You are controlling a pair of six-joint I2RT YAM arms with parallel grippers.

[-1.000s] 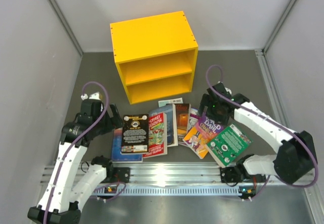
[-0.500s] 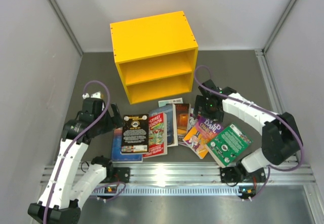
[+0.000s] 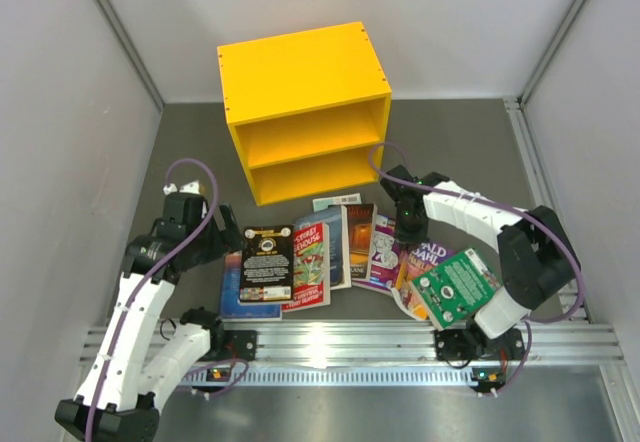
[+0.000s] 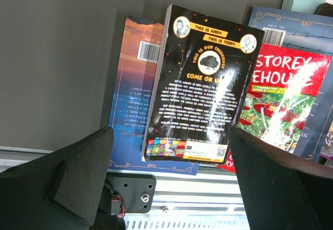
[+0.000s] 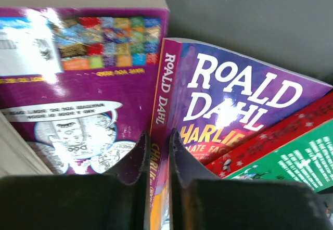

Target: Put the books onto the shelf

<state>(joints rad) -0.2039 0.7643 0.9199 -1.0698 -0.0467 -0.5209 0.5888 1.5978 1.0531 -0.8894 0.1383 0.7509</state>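
Right hand [image 5: 158, 136] clamped on the purple Roald Dahl book [image 5: 234, 100] by its spine, bottom centre of frame; left hand [image 4: 170, 132] spread wide above the black book [image 4: 208, 79].

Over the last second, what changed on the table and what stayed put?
The right gripper dropped down onto the pile and closed its jaws on the spine edge of the Roald Dahl book. That book slid rightward, uncovering more of the purple book beside it. The left gripper stayed open over the black book, and the shelf did not move.
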